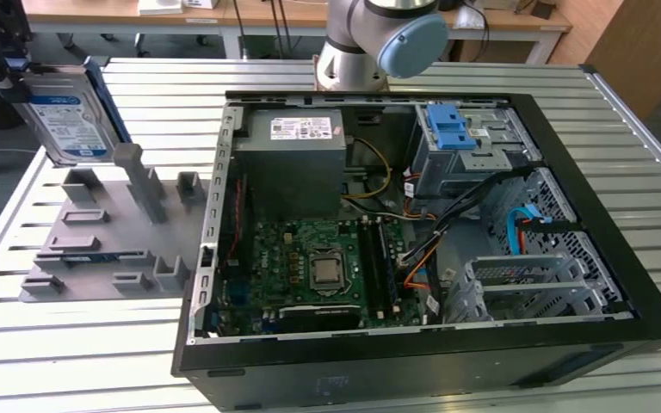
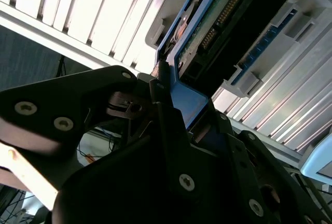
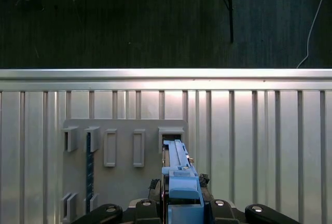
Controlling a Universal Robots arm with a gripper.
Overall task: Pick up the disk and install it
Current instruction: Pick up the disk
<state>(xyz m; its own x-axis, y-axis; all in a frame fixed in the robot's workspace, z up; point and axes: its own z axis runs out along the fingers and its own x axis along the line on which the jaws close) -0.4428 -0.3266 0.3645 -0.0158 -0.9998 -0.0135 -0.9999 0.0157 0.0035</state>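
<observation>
The disk (image 1: 66, 120), a flat silver metal hard drive with a white-and-blue label in a blue plastic bracket, stands on edge over the far corner of a grey plastic holder with upright slots (image 1: 113, 232), at the exterior view's left. The black tool (image 2: 187, 105) is opening at the bracket's upper end. We judge this the release: open the jaws and back off straight up, without twisting, so the bracket cannot bind. The disk's long axis runs upright, label towards the exterior camera. Beside the holder, an open black computer case (image 1: 423, 370) lies on the slatted metal surface (image 1: 78, 361).
</observation>
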